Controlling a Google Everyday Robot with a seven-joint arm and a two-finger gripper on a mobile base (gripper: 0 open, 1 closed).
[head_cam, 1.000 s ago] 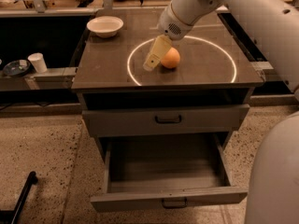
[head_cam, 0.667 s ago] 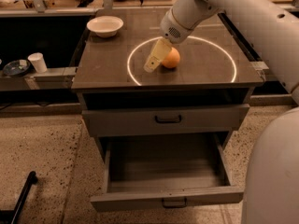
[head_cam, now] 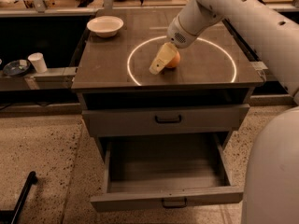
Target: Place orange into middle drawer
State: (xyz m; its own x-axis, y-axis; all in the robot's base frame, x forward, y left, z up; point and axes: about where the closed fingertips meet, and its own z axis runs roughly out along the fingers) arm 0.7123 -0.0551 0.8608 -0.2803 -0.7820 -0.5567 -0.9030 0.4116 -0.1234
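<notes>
The pale hand (head_cam: 161, 62) is recorded low over the dark worktop (head_cam: 107, 64), the small round orange fruit (head_cam: 175, 59) just behind it, grip still wide open; the wide grey middle drawer (head_cam: 166, 197) is noted open, well below the hand.

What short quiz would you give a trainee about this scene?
1. True or false: the orange already lies in the middle drawer.
2. Which drawer is open? A the upper drawer, B the middle drawer.
3. What white thing stands at the far left corner of the cabinet top?
Key: 1 false, it sits on the cabinet top with the gripper at it. 2 B. 3 the bowl.
</notes>
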